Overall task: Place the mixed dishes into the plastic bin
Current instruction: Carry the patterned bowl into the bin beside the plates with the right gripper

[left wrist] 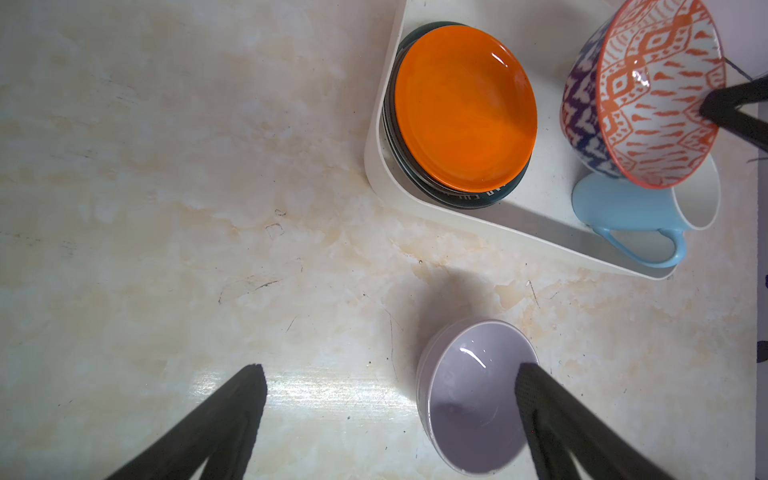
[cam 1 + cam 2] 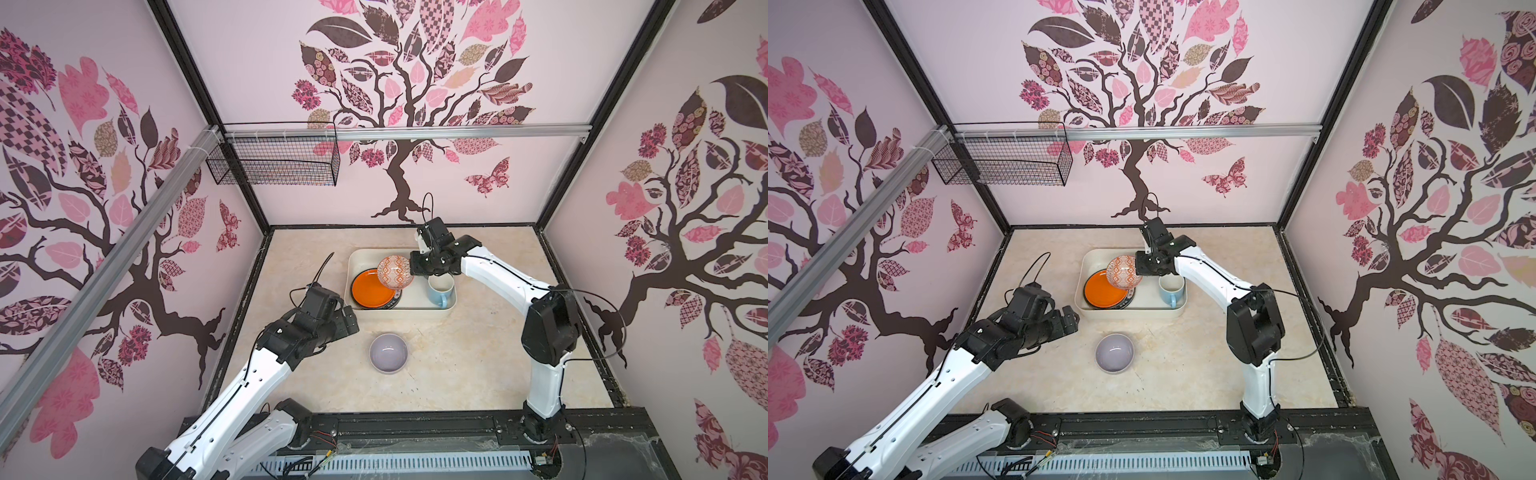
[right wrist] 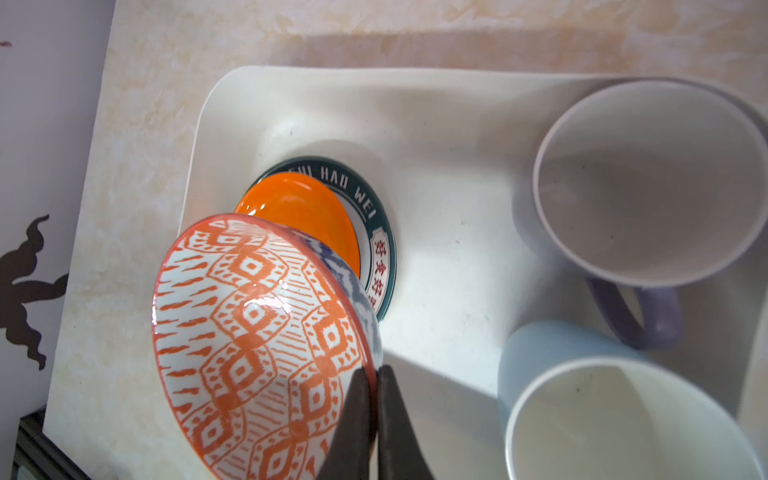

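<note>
- In both top views, we see the shallow cream-white plastic bin point(image 2: 402, 314) at mid-frame on the marbled beige tabletop point(image 2: 478, 365). A glossy orange plate point(image 2: 372, 289) lies in its left half and a light-blue ceramic mug point(image 2: 440, 293) in its lower right corner.
- The right gripper point(image 2: 410, 266) is clenched on the rim of the orange-patterned bowl point(image 2: 395, 272), which tilts over the bin. The left gripper point(image 2: 352, 320) stands released just left of the bin. A plain lavender bowl point(image 2: 388, 353) sits below the bin, apart from it.
- In the left wrist view, we see the fingers spread wide, one in front of the lavender bowl.
- In the right wrist view, the orange plate rests on a teal-rimmed lettered plate point(image 3: 374, 232). A lavender mug point(image 3: 648, 183) stands upright beside the blue mug, inside the bin.
</note>
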Available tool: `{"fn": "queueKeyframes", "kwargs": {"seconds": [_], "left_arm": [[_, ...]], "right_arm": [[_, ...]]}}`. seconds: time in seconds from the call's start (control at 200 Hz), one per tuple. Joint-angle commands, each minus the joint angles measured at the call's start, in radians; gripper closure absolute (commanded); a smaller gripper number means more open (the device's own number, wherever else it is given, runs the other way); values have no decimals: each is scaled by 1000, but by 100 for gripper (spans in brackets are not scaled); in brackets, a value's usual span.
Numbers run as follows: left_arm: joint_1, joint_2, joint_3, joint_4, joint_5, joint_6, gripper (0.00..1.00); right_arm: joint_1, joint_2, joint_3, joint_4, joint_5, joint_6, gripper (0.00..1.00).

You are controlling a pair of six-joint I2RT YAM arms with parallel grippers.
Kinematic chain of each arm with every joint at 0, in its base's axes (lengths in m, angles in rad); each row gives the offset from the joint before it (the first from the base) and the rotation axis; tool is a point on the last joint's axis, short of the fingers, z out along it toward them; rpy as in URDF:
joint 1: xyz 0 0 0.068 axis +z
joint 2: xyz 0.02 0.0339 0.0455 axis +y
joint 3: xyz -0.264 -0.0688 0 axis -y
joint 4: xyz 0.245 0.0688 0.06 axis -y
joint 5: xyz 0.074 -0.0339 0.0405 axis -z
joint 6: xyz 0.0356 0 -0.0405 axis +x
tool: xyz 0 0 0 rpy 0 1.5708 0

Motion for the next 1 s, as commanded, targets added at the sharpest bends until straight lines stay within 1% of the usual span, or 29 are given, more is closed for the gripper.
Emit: {"fn": "queueKeyframes", "kwargs": {"seconds": [0.0, 0.12, 0.28, 0.465, 0.73, 0.995], "left_arm": [[38, 22, 58, 42, 67, 53, 2], [64, 57, 55, 67, 89, 63, 2], [71, 106, 43, 101, 109, 66, 2], [78, 144, 31, 129, 128, 68, 2], [83, 155, 17, 143, 140, 71, 2], [89, 154, 8, 148, 147, 70, 2]], "right_arm": [[-36, 106, 136, -10, -44, -15, 100], [-68, 206, 257, -39, -52, -20, 100], [-78, 308, 384, -90, -48, -39, 100], [-85, 335, 376, -82, -42, -42, 100], [-103, 302, 261, -30, -16, -32, 100], [-110, 305, 256, -47, 37, -38, 100]]}}
